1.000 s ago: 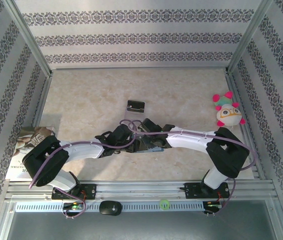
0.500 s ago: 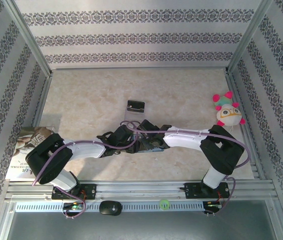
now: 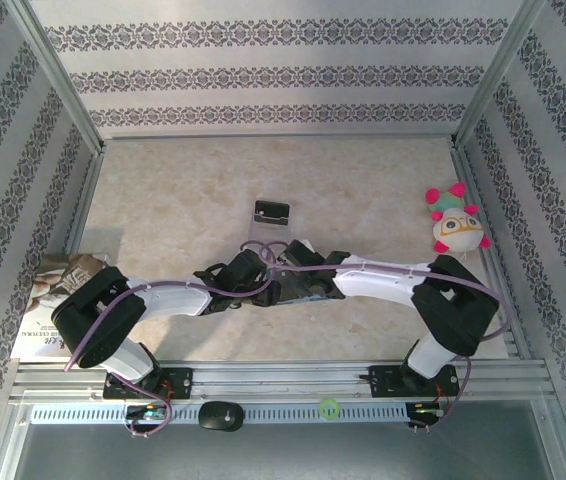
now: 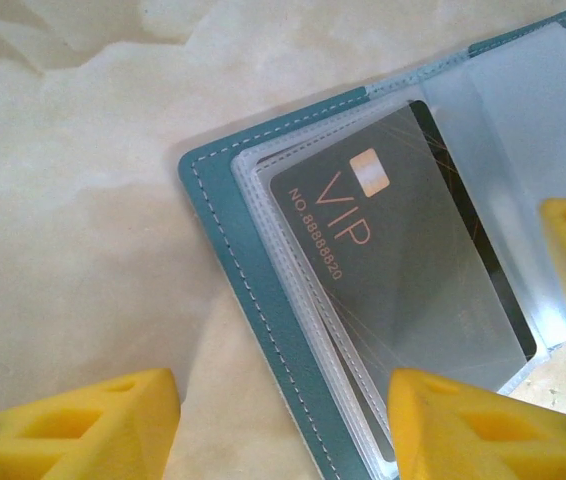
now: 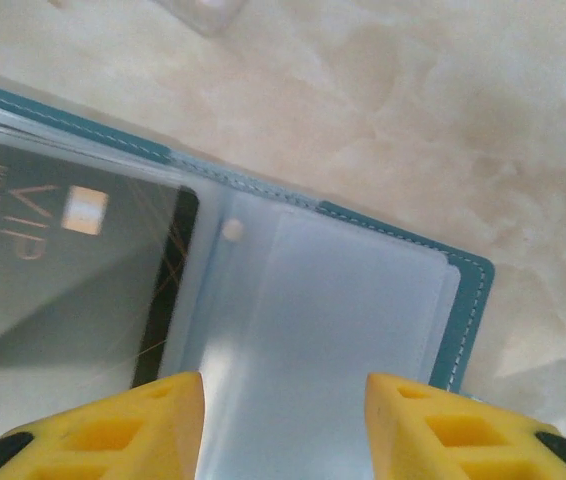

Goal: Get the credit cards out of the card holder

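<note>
**Desk:** Seen from above, where does the card holder [image 4: 225, 262] lie?

**Photographer:** Open and flat on the marbled table [image 3: 163, 200], mid-width and toward the front, where the 2 arms meet; the left gripper [image 3: 261, 276] reaches it from the left and the right gripper [image 3: 301, 276] from the right; together they cover most of it in the overhead view.

**Desk:** And from the left wrist?

**Photographer:** The teal stitched cover runs slantwise up to the right; its lower end passes between the 2 yellow fingers [image 4: 73, 425]; 1 finger hangs over bare table beside the cover, the other overlaps the clear sleeves [image 5: 343, 320]; the jaws stand spread and pinch nothing.

**Desk:** Any card showing?

**Photographer:** 1 dark grey card [image 4: 393, 270] marked VIP, with a gold chip, tucked in a sleeve; it sits just above the gap in the left gripper.

**Desk:** The right wrist?

**Photographer:** The right gripper hangs over the holder's other half; the sleeves lie in the gap between its fingers; the teal corner is just to their right and the VIP card is off to the left; these jaws are also apart, closed on nothing; whether a fingertip touches the plastic, I cannot tell.

**Desk:** Anything else on the table?

**Photographer:** A clear stand with a black piece [image 3: 272, 211] just beyond the arms; a plush toy [image 3: 456, 222] at the right edge; a printed booklet [image 3: 48, 300] at the left.
</note>
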### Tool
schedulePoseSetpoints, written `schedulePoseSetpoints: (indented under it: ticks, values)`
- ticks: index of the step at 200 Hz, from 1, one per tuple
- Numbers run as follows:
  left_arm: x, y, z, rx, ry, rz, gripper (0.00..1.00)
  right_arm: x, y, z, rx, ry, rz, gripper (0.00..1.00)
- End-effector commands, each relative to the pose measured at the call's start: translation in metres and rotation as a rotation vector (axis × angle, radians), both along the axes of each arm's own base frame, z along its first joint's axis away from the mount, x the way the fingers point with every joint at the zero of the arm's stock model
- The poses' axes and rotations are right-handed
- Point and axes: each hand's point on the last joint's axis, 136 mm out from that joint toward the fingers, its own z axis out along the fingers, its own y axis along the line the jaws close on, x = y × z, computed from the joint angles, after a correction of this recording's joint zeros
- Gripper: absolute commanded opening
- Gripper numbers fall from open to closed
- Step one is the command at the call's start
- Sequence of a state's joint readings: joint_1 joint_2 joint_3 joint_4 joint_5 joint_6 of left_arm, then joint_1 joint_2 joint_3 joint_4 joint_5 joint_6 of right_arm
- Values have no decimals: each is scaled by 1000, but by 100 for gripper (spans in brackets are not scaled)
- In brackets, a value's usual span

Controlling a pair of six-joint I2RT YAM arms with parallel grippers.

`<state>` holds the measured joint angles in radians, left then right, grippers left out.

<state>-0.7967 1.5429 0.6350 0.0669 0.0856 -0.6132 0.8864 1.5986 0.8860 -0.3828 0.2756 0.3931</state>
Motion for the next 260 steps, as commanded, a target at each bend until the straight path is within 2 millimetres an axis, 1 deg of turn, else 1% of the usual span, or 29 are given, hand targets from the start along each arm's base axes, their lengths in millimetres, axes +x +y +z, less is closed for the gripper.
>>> schedulePoseSetpoints:
  ticks: [1, 33, 67, 77, 83, 98, 124, 162, 183, 214, 237, 240, 251, 260]
  values:
    - [0, 8, -13, 32, 24, 23, 59, 1, 16, 15, 84, -18, 24, 48]
    - [0, 6, -13, 20, 26, 23, 59, -5, 21, -2, 86, 36, 28, 48]
    - [-1, 7, -11, 20, 26, 24, 59, -11, 16, -24, 52, 82, 14, 47]
    - [-1, 7, -11, 20, 27, 25, 59, -10, 10, -30, 21, 85, -5, 47]
    - [-1, 7, -11, 20, 27, 24, 59, -10, 3, -34, -11, 88, -25, 45]
    - [-1, 7, -11, 19, 28, 25, 59, -9, -10, -37, -54, 77, -66, 43]
    - [-1, 9, -10, 18, 27, 28, 59, -8, -25, -33, -72, 36, -129, 43]
    - [1, 9, -8, 15, 24, 33, 59, -8, -32, -33, -75, 23, -185, 43]
    - [3, 8, 0, 1, 9, 31, 59, -5, -27, -21, -43, -7, -179, 45]
    - [9, 6, 15, -6, -29, 27, 60, 1, -17, 9, 51, -66, -156, 46]
    - [15, 2, 24, -14, -66, 22, 61, 1, -6, 26, 166, -69, -125, 40]
    - [16, 0, 26, -15, -71, 20, 61, 2, -6, 26, 174, -67, -124, 39]
    - [20, -4, 28, -9, -86, 12, 61, -2, 6, 27, 273, -4, -84, 34]
    - [23, -9, 30, -10, -91, 4, 61, -1, 9, 26, 318, 46, -86, 29]
